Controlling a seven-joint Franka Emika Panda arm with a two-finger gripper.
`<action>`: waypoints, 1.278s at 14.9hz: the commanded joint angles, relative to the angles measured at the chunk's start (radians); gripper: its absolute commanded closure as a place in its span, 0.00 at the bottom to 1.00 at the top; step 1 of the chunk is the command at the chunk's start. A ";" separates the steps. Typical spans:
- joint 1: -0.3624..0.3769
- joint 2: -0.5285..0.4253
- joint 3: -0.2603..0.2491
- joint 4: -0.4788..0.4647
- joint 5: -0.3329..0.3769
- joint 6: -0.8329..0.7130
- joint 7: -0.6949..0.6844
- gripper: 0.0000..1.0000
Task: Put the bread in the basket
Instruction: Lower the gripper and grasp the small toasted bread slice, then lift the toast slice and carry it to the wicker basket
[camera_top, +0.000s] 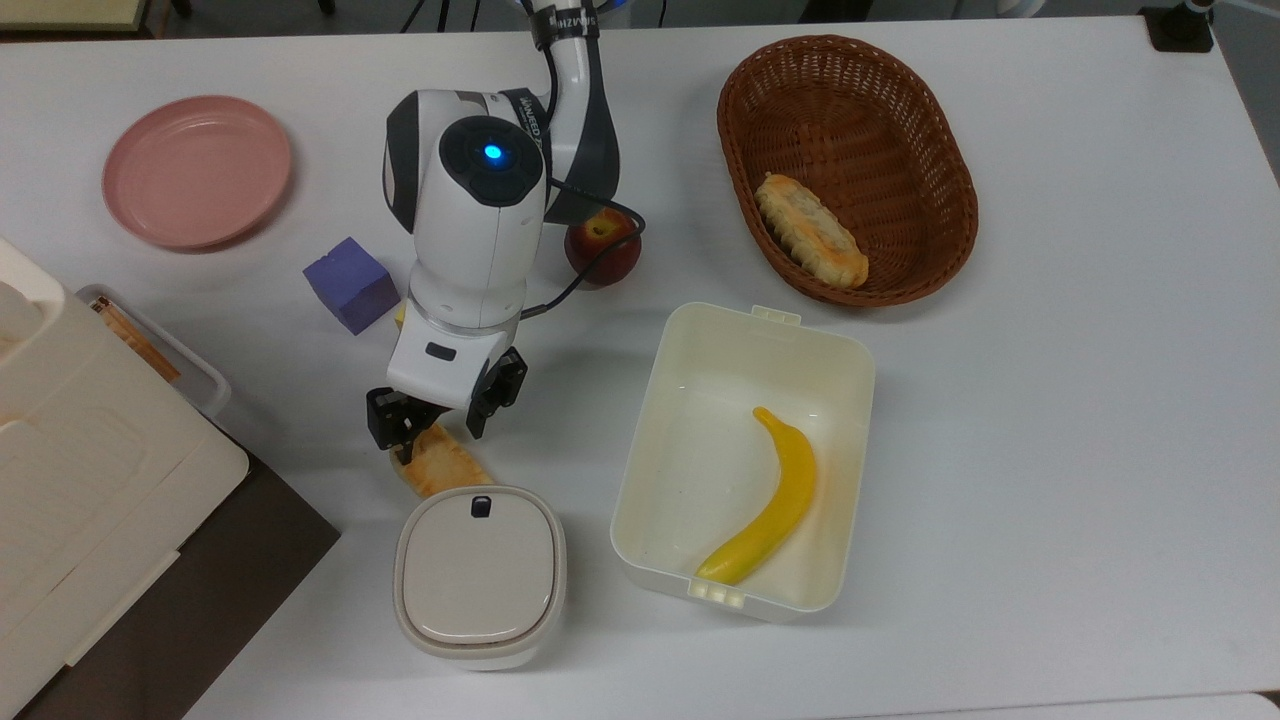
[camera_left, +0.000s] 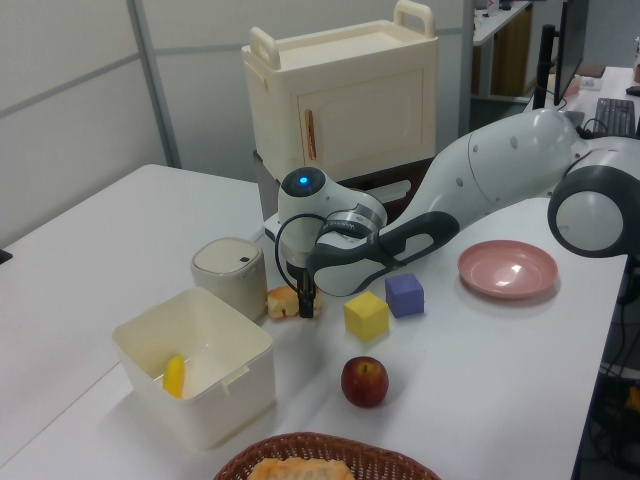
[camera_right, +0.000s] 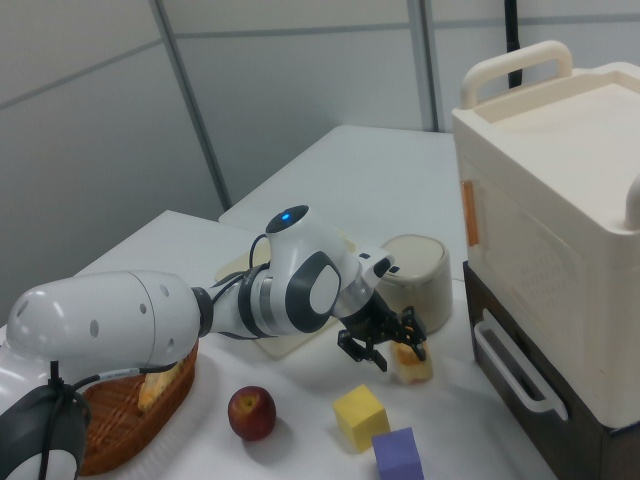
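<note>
The bread (camera_top: 447, 467) is a short golden-orange loaf lying on the white table, its near end tucked against a cream canister. My gripper (camera_top: 436, 431) is open and lowered over the loaf's far end, one finger on each side. In the left view the gripper (camera_left: 304, 299) stands low beside the bread (camera_left: 279, 301). The right view shows the gripper (camera_right: 385, 347) at the bread (camera_right: 413, 364) as well. The brown wicker basket (camera_top: 850, 105) sits at the top view's upper right, well apart from the loaf, and holds a longer, paler pastry (camera_top: 810, 231). The basket (camera_left: 310, 446) also shows at the left view's bottom edge.
A cream lidded canister (camera_top: 480, 576) touches the bread. A cream plastic box (camera_top: 762, 318) with a banana (camera_top: 772, 501) stands between loaf and basket. An apple (camera_top: 603, 248), a purple cube (camera_top: 350, 283), a yellow cube (camera_left: 366, 315) and a pink plate (camera_top: 197, 170) lie around the arm. A cream cabinet (camera_top: 70, 470) stands at the top view's left.
</note>
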 joint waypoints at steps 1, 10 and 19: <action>0.002 -0.016 -0.006 -0.002 -0.005 0.021 0.000 0.86; 0.003 -0.158 0.004 -0.003 0.024 -0.177 -0.002 1.00; 0.057 -0.348 0.027 0.036 0.302 -0.652 0.001 1.00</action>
